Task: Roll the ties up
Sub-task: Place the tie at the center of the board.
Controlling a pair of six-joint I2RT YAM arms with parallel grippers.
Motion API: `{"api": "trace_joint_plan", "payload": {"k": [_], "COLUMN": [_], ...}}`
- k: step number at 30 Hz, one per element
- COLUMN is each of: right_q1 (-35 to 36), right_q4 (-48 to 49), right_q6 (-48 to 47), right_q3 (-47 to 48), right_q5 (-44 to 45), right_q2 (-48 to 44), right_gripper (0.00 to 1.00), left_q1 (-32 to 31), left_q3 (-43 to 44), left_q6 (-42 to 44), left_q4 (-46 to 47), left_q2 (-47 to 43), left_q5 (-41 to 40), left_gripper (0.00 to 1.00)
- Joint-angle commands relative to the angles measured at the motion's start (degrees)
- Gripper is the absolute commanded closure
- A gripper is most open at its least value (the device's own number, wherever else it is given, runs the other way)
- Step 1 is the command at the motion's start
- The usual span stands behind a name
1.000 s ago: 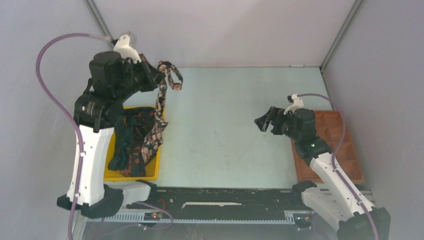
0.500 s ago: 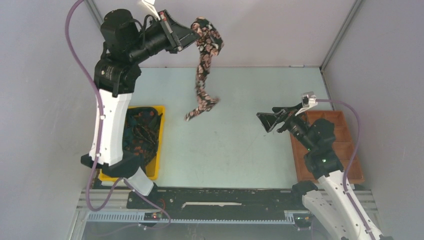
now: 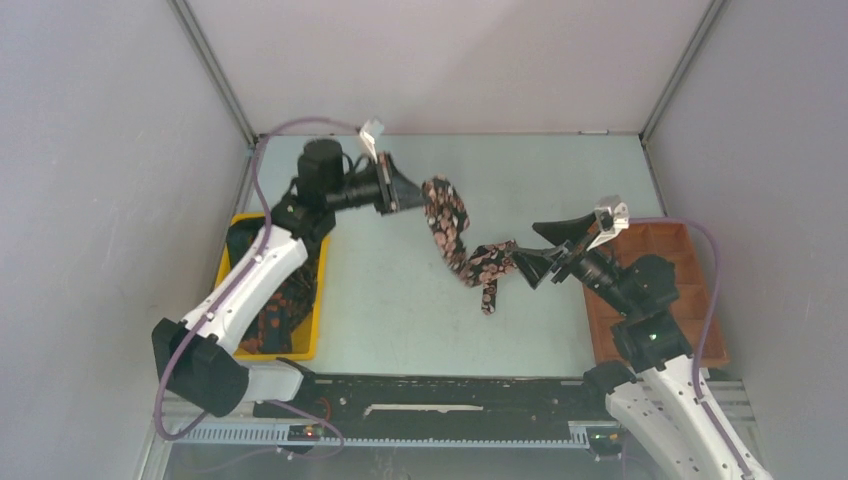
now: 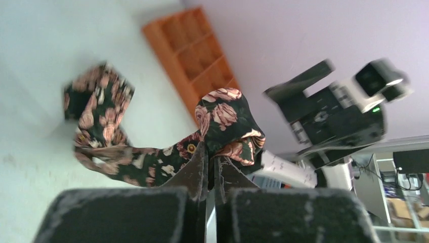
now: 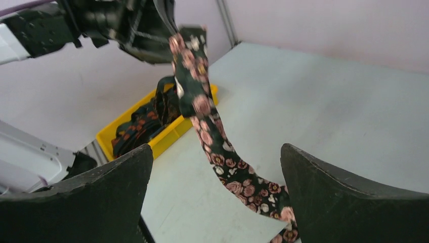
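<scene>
Pale green table [image 3: 400,310]: yellow bin [image 3: 290,352] sits behind left gripper [image 3: 415,192] jaws; brown compartment tray [image 3: 700,300] behind right gripper [image 3: 530,247] jaws.

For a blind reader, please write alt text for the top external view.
The left gripper, shut on a floral tie, holds it above the table while the tie trails towards the open right gripper. More ties lie in a yellow bin at left; an orange tray sits at right.

Tie [image 3: 450,235] soft printed cloth; yellow bin [image 3: 272,352] smooth plastic; table [image 3: 400,300] matt.
</scene>
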Motion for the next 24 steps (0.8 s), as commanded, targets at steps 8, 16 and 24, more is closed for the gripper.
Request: {"api": "trace_joint_plan", "payload": {"k": [8,16,24], "right_q1": [9.2,17.7,21.7], "right_q4": [-5.9,-15.8,-0.8], "right_q6": [3.4,7.5,-3.9], "right_q3": [-5.3,-3.6,-3.5], "right_q5": [11.6,28.3,11.1], "right_q2": [6.2,17.0,12.4], "right_gripper": [0.03,0.08,0.05], "left_q1": [-0.7,-0.2,1.4], "left_q3": [-31.7,-37.2,-33.3], "left_q6": [-6.4,-5.8,-4.6], "left_q4": [19.9,12.3,2.6], "left_q2": [-11.8,-23.5,-29.3], "left_q5": [-6.9,-21.4,-25.9], "left_gripper": [1.0,1.0,1.0]}}
